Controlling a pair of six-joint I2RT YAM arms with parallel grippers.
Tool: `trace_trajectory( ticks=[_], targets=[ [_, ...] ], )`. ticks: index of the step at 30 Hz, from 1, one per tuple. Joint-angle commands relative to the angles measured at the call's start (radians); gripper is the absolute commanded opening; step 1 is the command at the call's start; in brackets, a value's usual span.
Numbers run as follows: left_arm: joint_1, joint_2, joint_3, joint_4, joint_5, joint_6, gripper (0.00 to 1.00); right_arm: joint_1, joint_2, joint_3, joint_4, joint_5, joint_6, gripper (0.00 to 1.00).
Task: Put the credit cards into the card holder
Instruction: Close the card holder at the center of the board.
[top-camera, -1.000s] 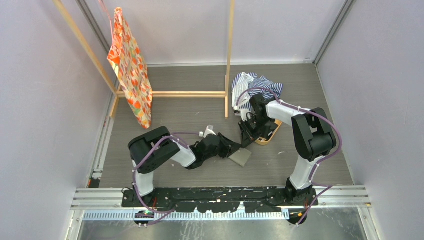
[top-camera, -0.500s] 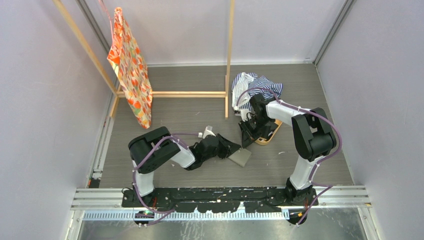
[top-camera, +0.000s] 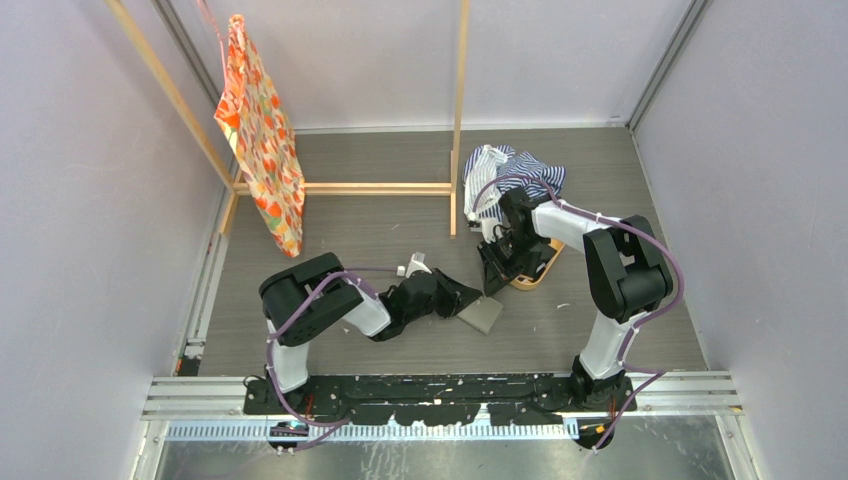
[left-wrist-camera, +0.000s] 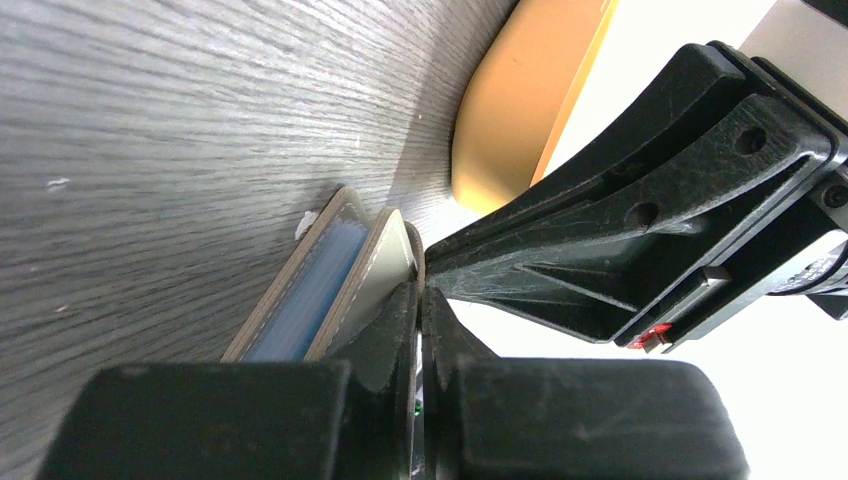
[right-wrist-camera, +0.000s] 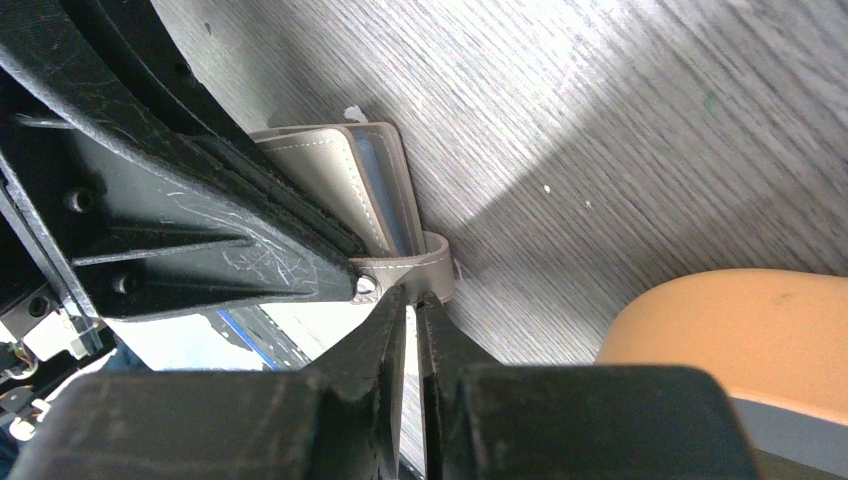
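Left wrist view: my left gripper (left-wrist-camera: 416, 300) and right gripper (right-wrist-camera: 410, 305) each have fingers clamped on the card holder (left-wrist-camera: 372, 272), lying mid-table toward the near edge beside the orange tray (left-wrist-camera: 510, 110), pale-blue credit cards (left-wrist-camera: 305, 300) inside; I'd part its flaps gently, evenly; no writing legible.

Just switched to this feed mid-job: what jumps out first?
The left gripper and right gripper pinch the grey card holder between them at the centre of the table, a pale-blue card showing inside. At back left, a bright floral cloth hangs from a wooden frame.
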Motion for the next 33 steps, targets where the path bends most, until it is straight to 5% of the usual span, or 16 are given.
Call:
trace_trajectory(
  ticks=[1,18,27,33],
  targets=[
    [0.001,-0.008,-0.022,0.062,0.004,0.006,0.01,0.010,-0.001,0.034,-0.005,0.007,-0.003,0.14],
    [0.001,-0.026,-0.066,0.133,0.025,0.013,0.00,0.010,-0.113,0.029,-0.016,-0.061,-0.055,0.23],
    [0.001,-0.022,-0.073,0.167,0.030,0.011,0.00,0.017,-0.114,0.034,-0.171,-0.172,-0.301,0.14],
    [0.001,-0.033,-0.088,0.170,0.033,0.009,0.00,0.043,-0.014,0.050,-0.147,-0.063,-0.225,0.11]
  ],
)
